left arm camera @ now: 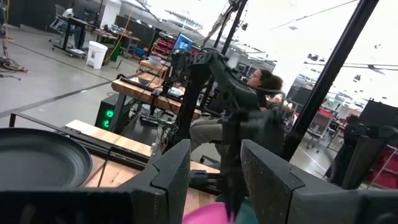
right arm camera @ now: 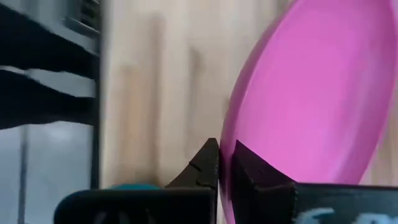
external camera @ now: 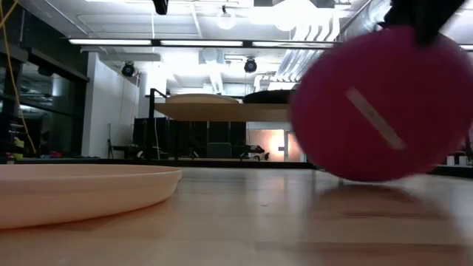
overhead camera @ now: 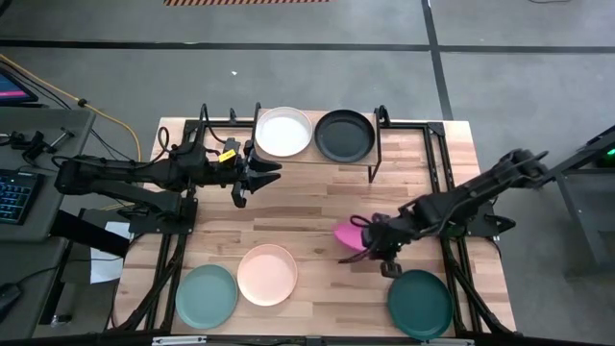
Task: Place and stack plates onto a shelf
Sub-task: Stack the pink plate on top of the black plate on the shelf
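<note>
My right gripper [overhead camera: 373,242] is shut on the magenta pink plate [overhead camera: 348,236], right of the table's middle. That plate takes up the right part of the low view [external camera: 384,103], its underside facing the camera. The shelf [overhead camera: 375,161] stands at the far edge with the white plate [overhead camera: 283,132] and the black plate [overhead camera: 344,135] lying side by side on its board. My left gripper [overhead camera: 252,178] hovers open in front of the shelf's left end. The peach plate [overhead camera: 267,274], pale blue-green plate [overhead camera: 207,295] and dark teal plate [overhead camera: 420,303] lie flat near the near edge. My right gripper pinches the magenta plate's rim [right arm camera: 225,163] between its two fingers, one on the hollow face and one on the underside. The fingers come steeply down from the table's right side. The plate stands steeply tilted, almost on edge, and looks lifted just clear of the tabletop.
Black frame rails [overhead camera: 173,259] run along both sides of the table. Bare wood lies between the shelf and the near row of plates. A person sits at a desk [left arm camera: 261,84] in the room beyond the table.
</note>
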`<action>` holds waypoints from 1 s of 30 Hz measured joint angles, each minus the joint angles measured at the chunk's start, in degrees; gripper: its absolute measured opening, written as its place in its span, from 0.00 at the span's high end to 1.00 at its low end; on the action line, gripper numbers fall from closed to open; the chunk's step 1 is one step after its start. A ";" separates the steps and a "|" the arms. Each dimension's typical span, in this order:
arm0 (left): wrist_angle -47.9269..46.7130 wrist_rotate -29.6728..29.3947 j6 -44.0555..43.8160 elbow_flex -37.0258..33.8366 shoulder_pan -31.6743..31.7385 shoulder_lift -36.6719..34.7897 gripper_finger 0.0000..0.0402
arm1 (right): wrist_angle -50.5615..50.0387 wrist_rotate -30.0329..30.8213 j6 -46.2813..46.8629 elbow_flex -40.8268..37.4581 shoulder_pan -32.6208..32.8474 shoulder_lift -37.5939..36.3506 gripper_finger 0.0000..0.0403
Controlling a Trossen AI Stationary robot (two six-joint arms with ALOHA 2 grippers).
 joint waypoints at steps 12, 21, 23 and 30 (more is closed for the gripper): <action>3.36 0.00 -9.14 0.00 0.00 0.02 0.67 | -10.28 12.55 -28.89 21.70 -5.78 3.71 1.00; 11.96 0.22 -6.45 0.00 0.00 -0.61 0.67 | -25.96 28.22 -47.06 39.90 -14.28 7.11 1.00; 11.79 0.22 -6.45 0.00 0.00 -0.98 0.67 | -27.94 28.74 -49.08 40.13 -17.30 8.10 1.00; 11.80 0.21 -6.34 0.00 0.00 -1.05 0.67 | -32.35 31.24 -53.96 37.51 -26.47 13.00 1.00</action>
